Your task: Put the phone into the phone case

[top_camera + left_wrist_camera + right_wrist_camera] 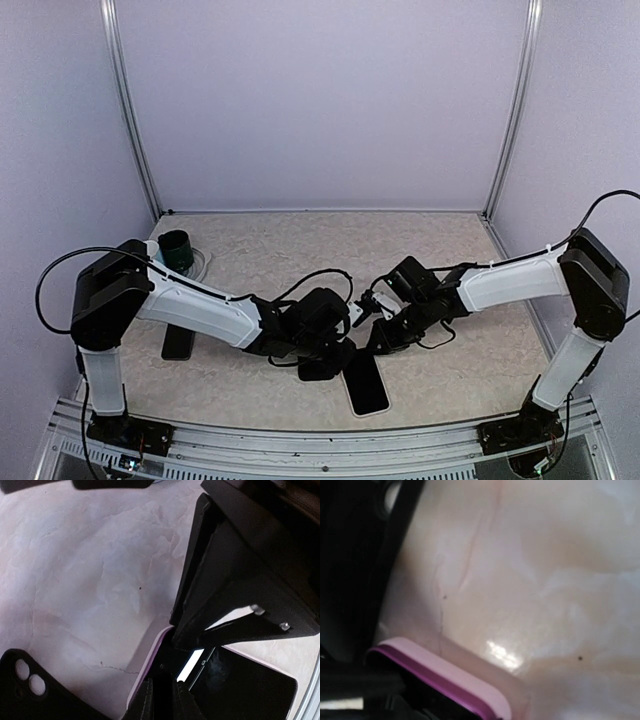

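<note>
A: Where do we find the phone [367,385]?

B: We see it lying flat on the worktop [300,250] near the front edge, between the two arms, dark face up. A pink case [445,672] runs round its edge. The right wrist gives us only one blurred corner of that rim, so we cannot say whether the phone is pressed fully home.

A: And the left hand [165,702]?

B: Its own camera shows just two dark finger stubs, cut off by the bottom of the frame, at the phone's far end. They sit close side by side, but we cannot tell whether they pinch the rim or merely rest at it.

A: The right hand [380,342]?

B: It comes down at that same end and fills the right of the left wrist view as a black mass. From above it merges with the left hand, and in its own camera its fingers are a dark blur. They are slightly apart.

A: What else do we make out?

B: A black case [20,690] with two round camera holes lies apart from the phone, clipped by the frame corner. Far left stands a dark green cup [178,250]. Nearer us lies a dark slab [178,342], partly hidden under the left arm, and we cannot identify it.
</note>
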`<state>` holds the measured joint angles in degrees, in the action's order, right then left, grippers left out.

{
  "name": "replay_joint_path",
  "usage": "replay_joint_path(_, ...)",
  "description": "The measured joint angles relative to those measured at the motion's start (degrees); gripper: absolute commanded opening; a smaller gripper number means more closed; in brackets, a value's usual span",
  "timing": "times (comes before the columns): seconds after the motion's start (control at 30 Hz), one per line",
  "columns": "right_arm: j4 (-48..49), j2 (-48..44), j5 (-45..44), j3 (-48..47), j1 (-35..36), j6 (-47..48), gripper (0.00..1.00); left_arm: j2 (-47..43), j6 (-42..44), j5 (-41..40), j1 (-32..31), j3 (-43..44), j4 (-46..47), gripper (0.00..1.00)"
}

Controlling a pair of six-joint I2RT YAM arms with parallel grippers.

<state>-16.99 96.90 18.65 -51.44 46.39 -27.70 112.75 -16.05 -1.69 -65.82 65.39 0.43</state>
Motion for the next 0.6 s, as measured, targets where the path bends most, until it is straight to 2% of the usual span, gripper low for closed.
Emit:
replay_joint_path(0.13,1.92,-0.83,0.35,1.62,-0.17,-0.81,0.12,1.81,2.6,1.31,-0.11,2.82,-1.79,0.09)
replay_joint_path(0.37,2.25,-2.58,1.42,4.07,-0.11,-1.77,0.11,2.27,6.08,6.4,-0.72,2.95,-3.02,0.09)
replay_joint_path(0.6,2.6,-2.64,2.78,4.83,-0.94,-2.19,0.06,6.01,5.86,11.74,0.92,6.1,-1.95,0.1)
